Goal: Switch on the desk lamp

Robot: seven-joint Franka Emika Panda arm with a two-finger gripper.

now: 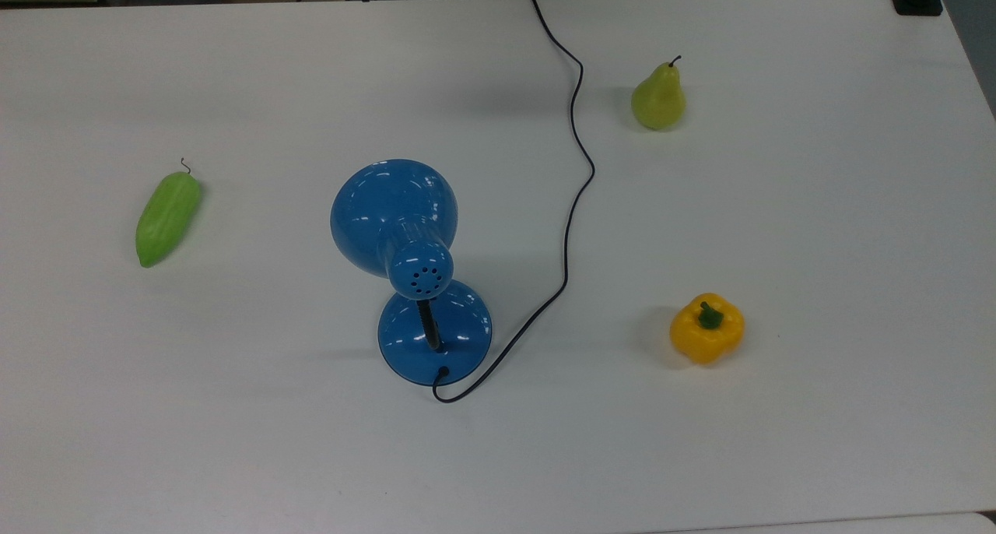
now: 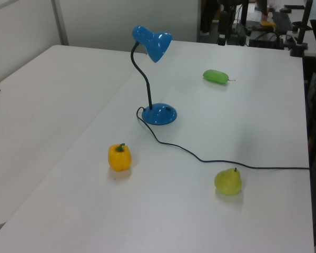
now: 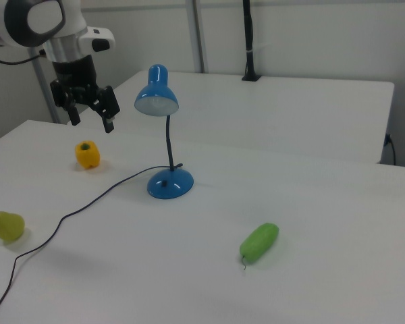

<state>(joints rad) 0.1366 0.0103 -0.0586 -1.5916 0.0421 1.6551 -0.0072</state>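
The desk lamp stands near the table's middle, its blue dome shade point(image 1: 393, 215) tipped over the round blue base point(image 1: 434, 331). A black flexible neck point(image 2: 145, 79) joins the two. Its thin black cord point(image 1: 580, 168) snakes from the base to the table's far edge. In the right view the shade point(image 3: 155, 94) faces the camera and the base point(image 3: 169, 183) sits below it. My gripper point(image 3: 91, 121) hangs in the air at the right view's left, apart from the shade and above the yellow pepper. It is open with nothing between its fingers.
A yellow bell pepper point(image 1: 706, 328), a green pear point(image 1: 658, 98) and a long green vegetable point(image 1: 167, 219) lie spread around the lamp. A second white table point(image 2: 37, 105) adjoins this one. A black post point(image 3: 248, 40) stands clamped at the far table.
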